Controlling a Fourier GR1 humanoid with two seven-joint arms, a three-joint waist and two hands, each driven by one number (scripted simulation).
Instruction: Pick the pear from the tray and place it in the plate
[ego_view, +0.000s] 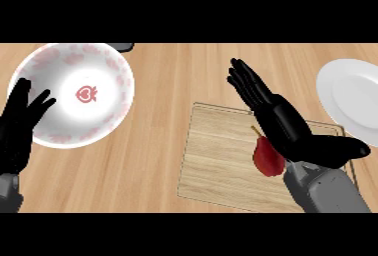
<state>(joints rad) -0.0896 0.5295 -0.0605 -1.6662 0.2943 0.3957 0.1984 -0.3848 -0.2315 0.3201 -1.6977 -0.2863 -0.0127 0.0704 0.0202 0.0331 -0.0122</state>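
Observation:
A dark red pear (266, 158) with a thin stem lies on the light wooden tray (221, 160) at the lower middle right. My right hand (284, 120) hovers over the tray just right of the pear, fingers straight and pointing up-left, thumb out to the right; it hides the pear's right edge. A white bowl with a pink pattern and red centre mark (74, 95) sits at the upper left. My left hand (18, 125) rests open at the left edge, overlapping that bowl's left rim.
A plain white plate (351, 95) is cut off by the right edge, its rim close to the tray's upper right corner. A dark object (124, 46) peeks out behind the patterned bowl's top. Bare wooden counter lies between the patterned bowl and the tray.

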